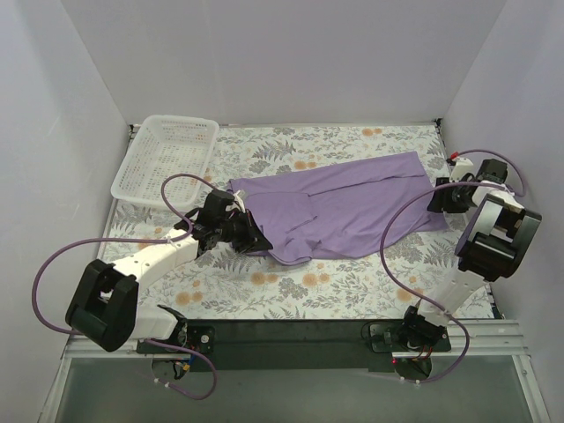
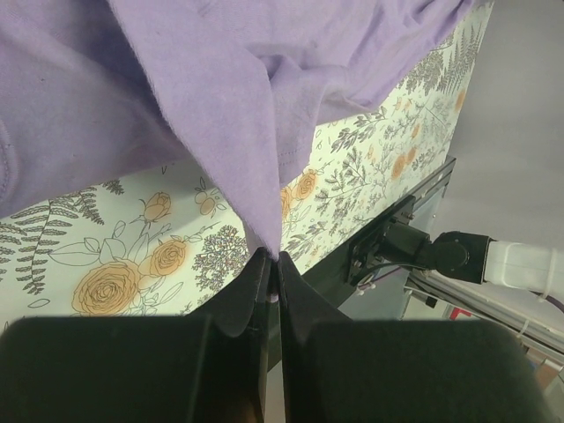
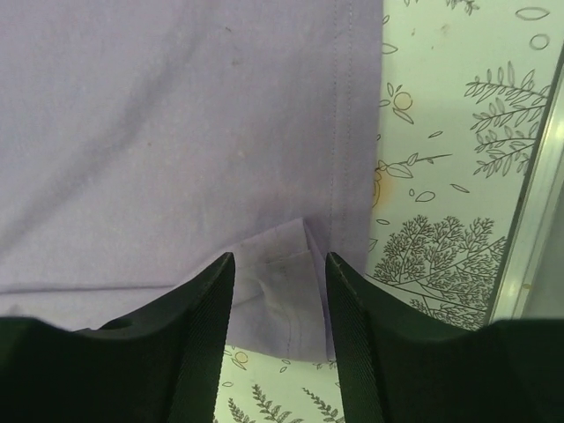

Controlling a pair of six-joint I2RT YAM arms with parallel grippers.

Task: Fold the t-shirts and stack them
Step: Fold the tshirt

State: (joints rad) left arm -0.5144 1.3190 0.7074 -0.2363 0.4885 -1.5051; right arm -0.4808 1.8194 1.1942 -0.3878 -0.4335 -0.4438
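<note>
The t-shirt (image 1: 352,207) lies spread on the flowered tablecloth (image 1: 291,282), to the right of the basket (image 1: 132,167) and nearer the arms than it. Its long axis runs slantwise. One end is close to the basket's near right corner, and the other end is well away from the basket, towards the right wall. It is soft lavender cotton, mostly flat, with loose creases and a bunched fold at the end nearest the basket. A stitched hem runs along its far end. The basket is white plastic mesh, rectangular, with low flared walls.

The left gripper (image 2: 271,260) is at the shirt end near the basket. Its black fingers (image 2: 233,304) are pressed together on a pinch of purple cloth, which slopes down from their tips to the rest of the shirt.

The right gripper (image 3: 280,260) is at the end far from the basket. Its ribbed fingers (image 3: 203,335) stand moderately apart, on either side of a small turned-over corner of the hem. Whether they touch the cloth cannot be told.
</note>
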